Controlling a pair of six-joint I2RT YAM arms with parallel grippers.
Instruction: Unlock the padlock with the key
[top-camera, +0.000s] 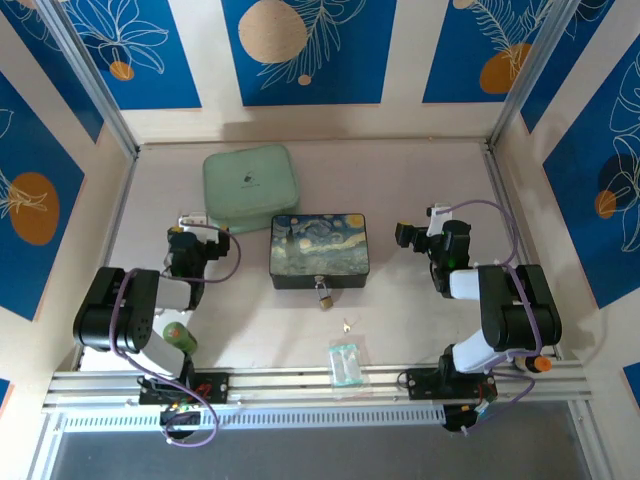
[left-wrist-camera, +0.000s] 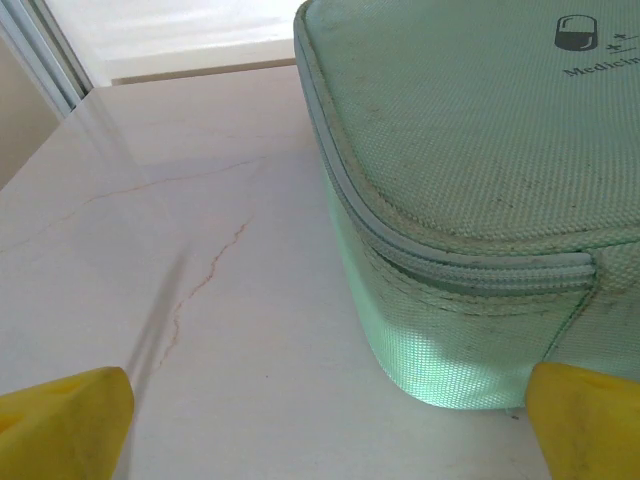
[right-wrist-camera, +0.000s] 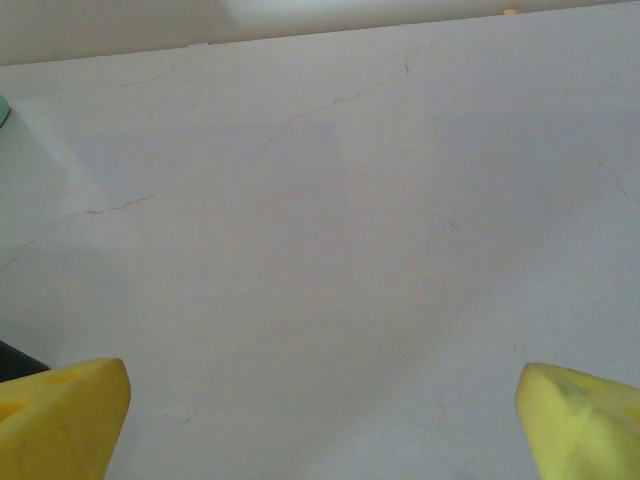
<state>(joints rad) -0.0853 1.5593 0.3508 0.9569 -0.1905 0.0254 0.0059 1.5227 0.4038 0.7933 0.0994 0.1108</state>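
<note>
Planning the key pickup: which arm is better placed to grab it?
Right. The key lies right of centre, nearer the right arm, whose jaws stand open and empty. The left arm points its open jaws at the green case, farther away.

The left arm (top-camera: 118, 312) rises from its base at the near edge, folds back at a bulky black joint, then reaches forward and a little to the right, ending at the left gripper (top-camera: 193, 222). The right arm (top-camera: 515, 310) mirrors it, folding at its own black joint and stretching forward and to the left to the right gripper (top-camera: 433, 220). A lilac cable loops along each arm. In the left wrist view the yellow pads (left-wrist-camera: 62, 422) sit at opposite lower corners, jaws spread wide with nothing between them. In the right wrist view the yellow fingertips (right-wrist-camera: 584, 420) are equally far apart and empty.
</note>
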